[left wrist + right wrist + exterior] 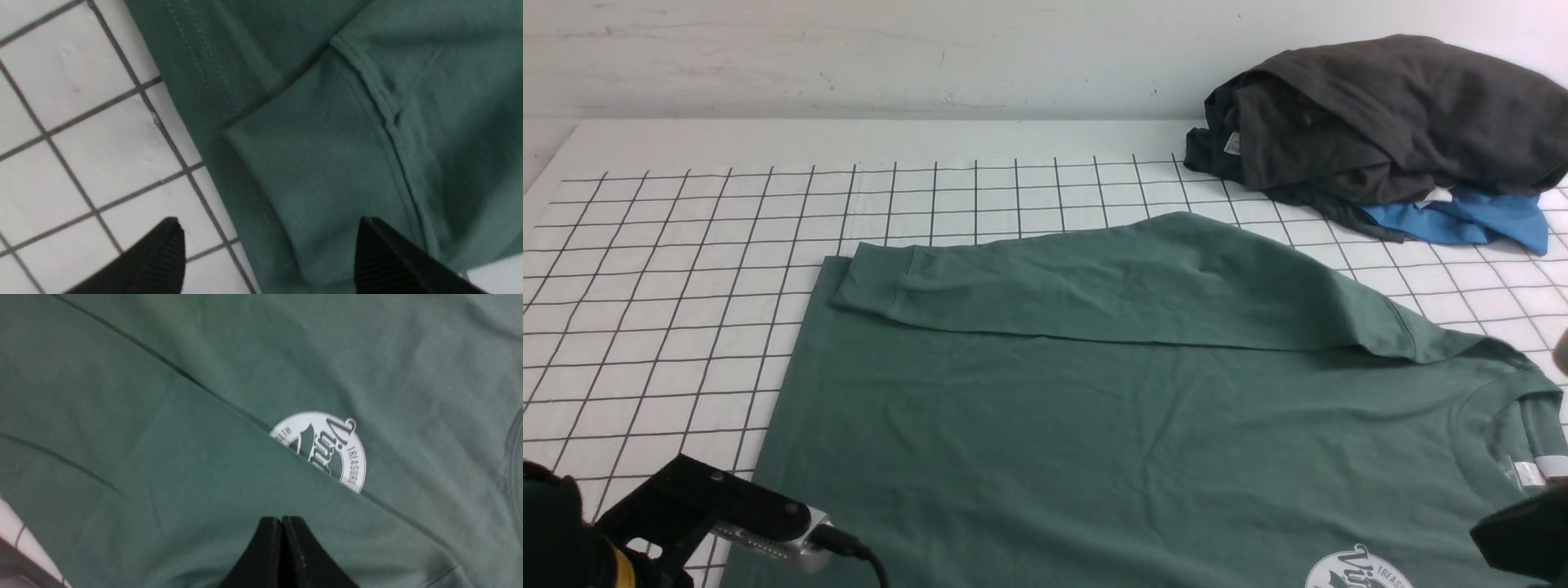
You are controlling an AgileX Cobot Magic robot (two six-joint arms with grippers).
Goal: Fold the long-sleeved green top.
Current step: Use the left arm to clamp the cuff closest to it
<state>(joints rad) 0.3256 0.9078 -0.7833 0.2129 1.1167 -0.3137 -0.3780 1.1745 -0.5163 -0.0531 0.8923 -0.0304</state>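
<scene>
While the right gripper is shut empty, the wide-open, empty left gripper hovers over the cuff of the green long-sleeved top

We find the long-sleeved top lying flat on the gridded table, occupying the near centre and right. Its collar points right, its hem left. The far sleeve lies folded across the body, cuff at the left. A fold of fabric overlaps part of the chest logo. Close behind, at far right, sits a heap of garments.
</scene>
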